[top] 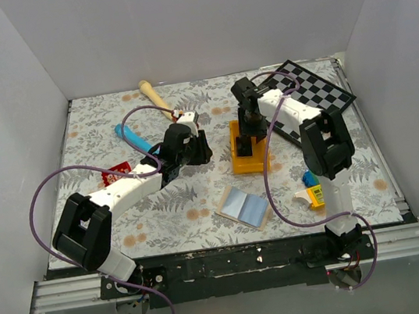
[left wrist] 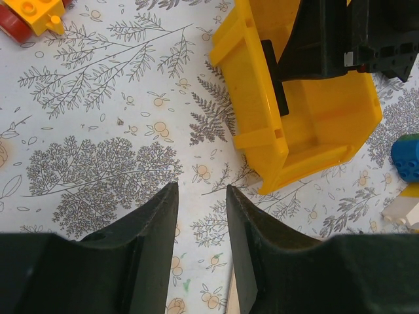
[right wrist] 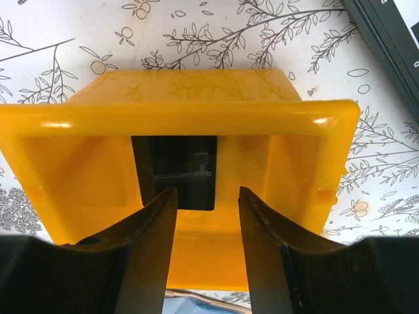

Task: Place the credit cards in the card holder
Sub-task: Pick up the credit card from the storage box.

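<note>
Black and thin, one card (right wrist: 174, 171) rests against an inner face of the yellow bin (right wrist: 183, 118). We judge it light, stiff and slick, so it is best pinched across its two faces at whichever edge stands free. Our right end effector (right wrist: 207, 193) hovers directly over the bin, jaws half parted and empty. Our left end effector (left wrist: 201, 191), likewise part open and holding nothing, hangs above the tabletop (left wrist: 98, 98) just left of the bin. The card holder (top: 243, 206) lies open on the bin's near side, and a red card (top: 117, 171) lies well left of the bin.
</note>
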`<state>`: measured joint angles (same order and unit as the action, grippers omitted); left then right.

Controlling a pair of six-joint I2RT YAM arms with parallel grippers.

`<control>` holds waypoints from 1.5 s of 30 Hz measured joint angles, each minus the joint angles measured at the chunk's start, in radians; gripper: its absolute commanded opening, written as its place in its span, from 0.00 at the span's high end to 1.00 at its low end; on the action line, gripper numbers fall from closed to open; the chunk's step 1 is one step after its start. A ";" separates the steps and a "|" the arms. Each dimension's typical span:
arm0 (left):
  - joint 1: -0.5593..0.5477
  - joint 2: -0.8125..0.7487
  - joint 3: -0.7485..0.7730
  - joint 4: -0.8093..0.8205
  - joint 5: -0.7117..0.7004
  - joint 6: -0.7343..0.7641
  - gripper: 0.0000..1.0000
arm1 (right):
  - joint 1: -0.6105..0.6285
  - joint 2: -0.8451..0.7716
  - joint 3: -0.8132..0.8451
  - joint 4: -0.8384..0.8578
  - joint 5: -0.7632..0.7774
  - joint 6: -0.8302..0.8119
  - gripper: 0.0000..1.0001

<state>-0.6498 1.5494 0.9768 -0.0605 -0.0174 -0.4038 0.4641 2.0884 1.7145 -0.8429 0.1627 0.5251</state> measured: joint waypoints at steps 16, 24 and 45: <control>0.000 0.000 0.000 -0.001 0.003 0.000 0.67 | 0.000 0.045 0.005 0.022 -0.013 0.007 0.50; 0.000 0.000 0.000 -0.009 0.003 0.000 0.67 | 0.000 0.045 -0.019 0.056 -0.021 0.015 0.50; 0.000 0.000 0.000 -0.016 0.003 0.000 0.69 | -0.006 0.045 -0.044 0.110 -0.076 0.019 0.51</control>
<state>-0.6498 1.5494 0.9768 -0.0761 -0.0139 -0.4038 0.4583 2.1334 1.6707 -0.7326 0.0872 0.5438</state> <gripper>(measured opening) 0.318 0.500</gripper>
